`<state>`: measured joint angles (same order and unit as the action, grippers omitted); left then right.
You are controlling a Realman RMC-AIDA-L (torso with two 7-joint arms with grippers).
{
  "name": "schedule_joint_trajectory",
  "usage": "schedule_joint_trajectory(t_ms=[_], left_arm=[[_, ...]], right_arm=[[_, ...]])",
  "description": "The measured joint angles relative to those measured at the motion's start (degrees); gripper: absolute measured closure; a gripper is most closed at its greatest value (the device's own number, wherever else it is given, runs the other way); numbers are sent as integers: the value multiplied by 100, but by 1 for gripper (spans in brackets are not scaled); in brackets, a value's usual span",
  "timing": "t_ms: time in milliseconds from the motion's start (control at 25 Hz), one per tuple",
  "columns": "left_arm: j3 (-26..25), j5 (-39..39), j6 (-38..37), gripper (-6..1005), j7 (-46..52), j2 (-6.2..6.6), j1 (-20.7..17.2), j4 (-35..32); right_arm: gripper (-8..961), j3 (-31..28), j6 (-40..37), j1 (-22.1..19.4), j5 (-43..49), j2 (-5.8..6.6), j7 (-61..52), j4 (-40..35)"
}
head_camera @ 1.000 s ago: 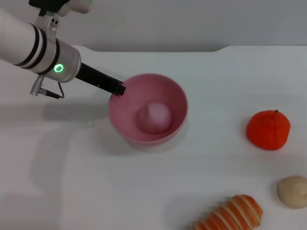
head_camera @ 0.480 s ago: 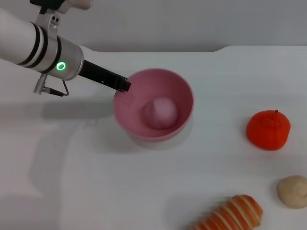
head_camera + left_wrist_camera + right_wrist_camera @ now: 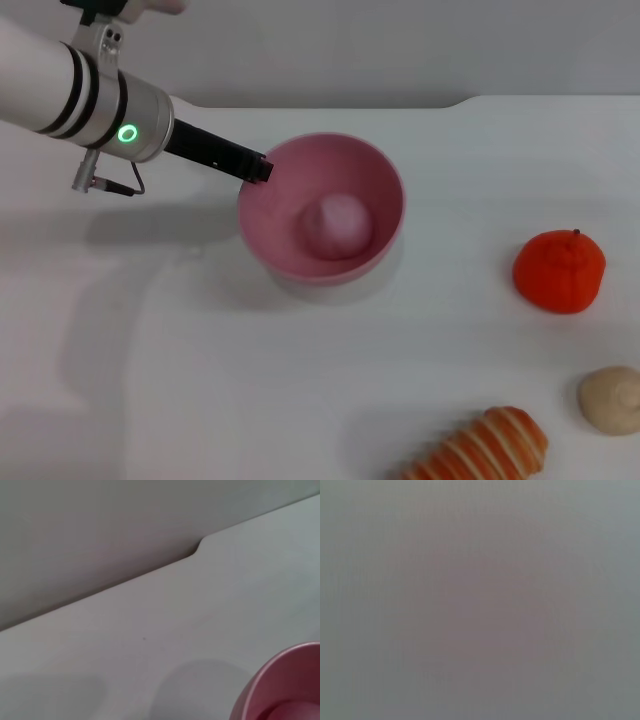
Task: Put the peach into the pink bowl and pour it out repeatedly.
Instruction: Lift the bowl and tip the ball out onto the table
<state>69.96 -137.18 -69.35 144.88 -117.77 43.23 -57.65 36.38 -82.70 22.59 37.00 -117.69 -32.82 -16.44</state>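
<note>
inside glossy pink bowl, pale matte peach, leaf seemingly hidden

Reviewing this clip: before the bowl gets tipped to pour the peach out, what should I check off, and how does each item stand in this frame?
1. Small pale-pink toy peach inside the glossy pink plastic bowl: ok.
2. Left gripper at the bowl's rim: ok; firm grip cannot tell.
3. Bowl lifted off the white table: cannot tell.
4. Room to pour: orange-red round fruit, beige lumpy ball and striped orange bread-like piece lie apart from the bowl: ok.
5. Right gripper position: not in view, cannot tell.
</note>
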Motion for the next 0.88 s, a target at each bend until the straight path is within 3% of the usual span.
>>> schedule_joint_trajectory(t_ms=[880], left_arm=[[50, 262, 262, 943, -178, -10, -59, 8]], right_arm=[[497, 0, -1, 0, 0, 5, 28, 2]])
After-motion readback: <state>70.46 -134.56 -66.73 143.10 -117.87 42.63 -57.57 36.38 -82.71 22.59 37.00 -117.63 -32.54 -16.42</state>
